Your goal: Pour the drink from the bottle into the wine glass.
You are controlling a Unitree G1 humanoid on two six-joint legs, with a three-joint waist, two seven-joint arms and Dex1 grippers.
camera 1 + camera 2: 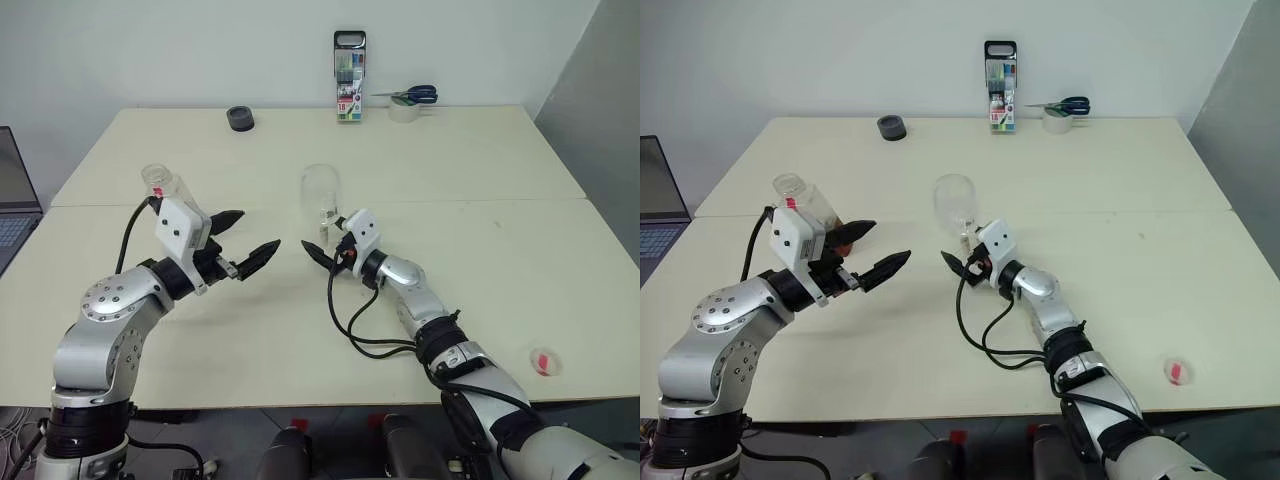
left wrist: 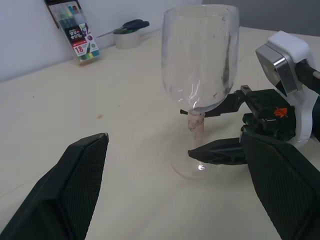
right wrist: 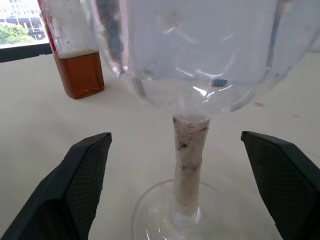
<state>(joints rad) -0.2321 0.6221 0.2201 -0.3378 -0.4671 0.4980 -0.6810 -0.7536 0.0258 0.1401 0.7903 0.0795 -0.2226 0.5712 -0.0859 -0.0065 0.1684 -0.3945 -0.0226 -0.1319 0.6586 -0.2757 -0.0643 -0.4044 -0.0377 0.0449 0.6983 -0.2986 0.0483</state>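
While the wine glass (image 1: 955, 205) stands upright on the pale table (image 1: 1140, 200), its round bowl looks empty. Its stem and flat foot show up close in the right wrist view, and no drink is in it. The right gripper (image 1: 958, 262) sits low at the stem with its two black fingers spread wide, one on each side. They do not touch the glass.

To the robot's left stands the bottle (image 1: 160, 187), partly hidden behind the left gripper (image 1: 248, 243). Its top is open, with no cap on it. The drink (image 3: 80, 75) is brown like tea and fills only the lower part of the bottle. The upper part looks clear. A red strip runs up its side.

The left gripper is held up above the table, just beside the bottle, with its fingers apart and nothing between them. It points toward the glass.

A small clear cap (image 1: 543, 362) with a red mark on it lies on the table, well apart, near the front edge on the robot's right.

At the far side are a box of pens (image 1: 349, 62), scissors (image 1: 415, 96) on a roll of tape (image 1: 404, 110), and a dark round thing (image 1: 240, 119).
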